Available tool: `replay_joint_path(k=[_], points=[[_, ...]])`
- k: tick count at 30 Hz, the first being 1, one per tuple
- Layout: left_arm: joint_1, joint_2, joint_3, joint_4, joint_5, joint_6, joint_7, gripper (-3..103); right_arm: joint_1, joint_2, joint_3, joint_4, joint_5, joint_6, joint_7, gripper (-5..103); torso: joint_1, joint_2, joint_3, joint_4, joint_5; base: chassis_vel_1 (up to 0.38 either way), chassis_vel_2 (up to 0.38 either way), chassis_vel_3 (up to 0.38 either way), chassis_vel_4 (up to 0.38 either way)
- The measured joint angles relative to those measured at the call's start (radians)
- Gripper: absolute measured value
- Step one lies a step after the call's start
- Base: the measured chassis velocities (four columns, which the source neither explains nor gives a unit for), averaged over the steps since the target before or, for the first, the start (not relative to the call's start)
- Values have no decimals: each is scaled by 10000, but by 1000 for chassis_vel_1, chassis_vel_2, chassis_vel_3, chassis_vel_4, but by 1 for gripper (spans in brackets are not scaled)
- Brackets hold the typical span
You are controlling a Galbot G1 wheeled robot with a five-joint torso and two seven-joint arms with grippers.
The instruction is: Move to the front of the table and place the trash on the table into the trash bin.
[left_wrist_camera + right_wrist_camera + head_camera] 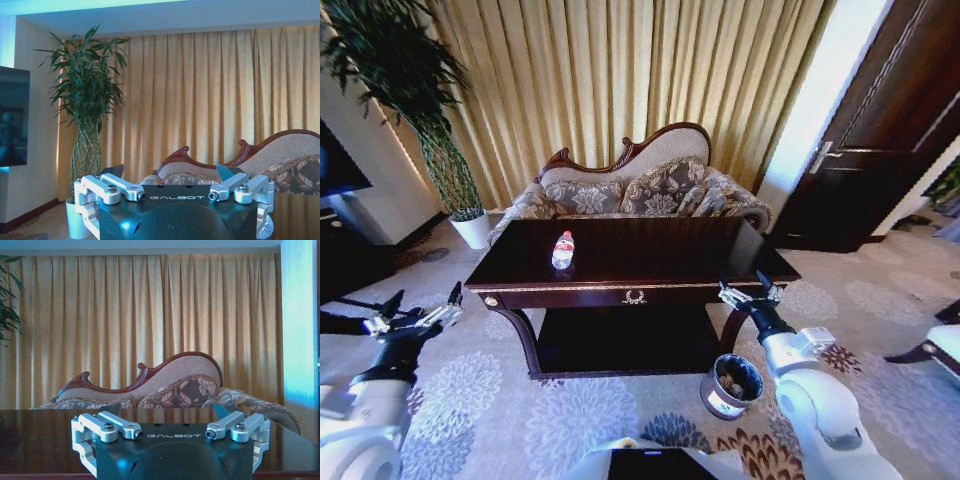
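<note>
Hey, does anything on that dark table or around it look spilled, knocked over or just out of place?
Nothing spilled or damaged. The one stray thing is a small plastic bottle lying on its side on the table, left of centre. The trash bin stands upright on the carpet by the table's right front leg, with something already in it. Both tools, left and right, are open and hold nothing.

Table [650, 262]: glossy dark-brown wood, gold trim, gold drawer handle, curved legs, lower shelf. One clear plastic bottle [563, 250] with a red-and-white label lies on its side on the table's left half. Trash bin [730, 386]: small, round, dark, silvery-grey band; stands on the carpet just off the table's front-right leg, holding trash.
</note>
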Motion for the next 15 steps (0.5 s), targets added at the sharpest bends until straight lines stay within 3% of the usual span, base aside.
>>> replay_joint_path(k=[15], points=[[13, 22, 91, 30, 70, -75, 281, 100, -108, -8, -63, -65, 14, 4, -303, 100, 0, 0, 0, 0, -1, -20, 20, 18, -20]])
